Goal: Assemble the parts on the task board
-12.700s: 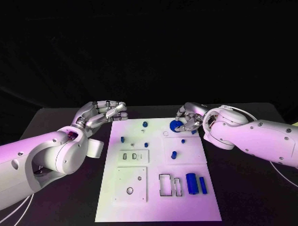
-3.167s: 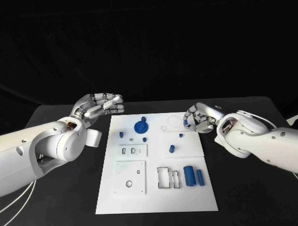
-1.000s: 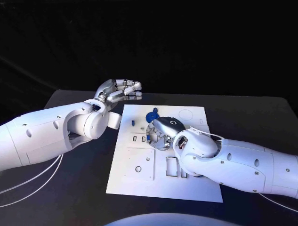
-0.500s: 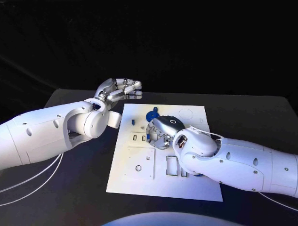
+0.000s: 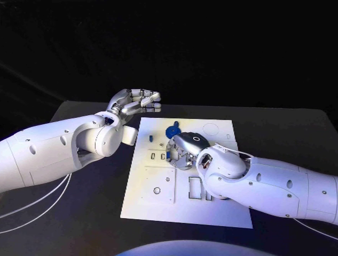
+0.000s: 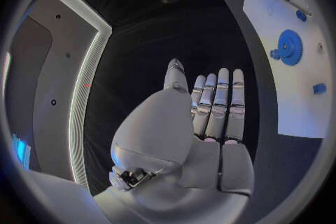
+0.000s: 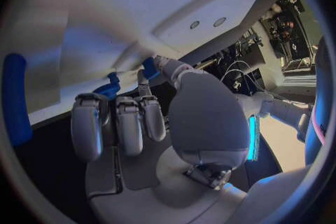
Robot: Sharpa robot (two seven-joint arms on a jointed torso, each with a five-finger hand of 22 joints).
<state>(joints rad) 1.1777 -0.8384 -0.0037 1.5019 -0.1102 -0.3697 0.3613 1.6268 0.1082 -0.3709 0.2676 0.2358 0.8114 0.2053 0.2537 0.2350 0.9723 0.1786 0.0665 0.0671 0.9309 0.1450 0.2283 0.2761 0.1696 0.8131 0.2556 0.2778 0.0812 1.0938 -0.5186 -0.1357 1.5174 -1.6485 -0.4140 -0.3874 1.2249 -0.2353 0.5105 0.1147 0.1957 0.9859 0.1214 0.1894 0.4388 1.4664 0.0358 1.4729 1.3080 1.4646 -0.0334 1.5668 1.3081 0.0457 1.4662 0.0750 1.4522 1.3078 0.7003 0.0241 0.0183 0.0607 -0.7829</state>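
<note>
Our right hand (image 5: 186, 151) has swung in from the board's (image 5: 215, 213) far edge, fingers curled over a small blue part (image 7: 110, 89) mid-board; grip unclear. Gear (image 5: 172, 130) already seated, left hand (image 5: 136, 101) idles, empty, fingers together.
</note>
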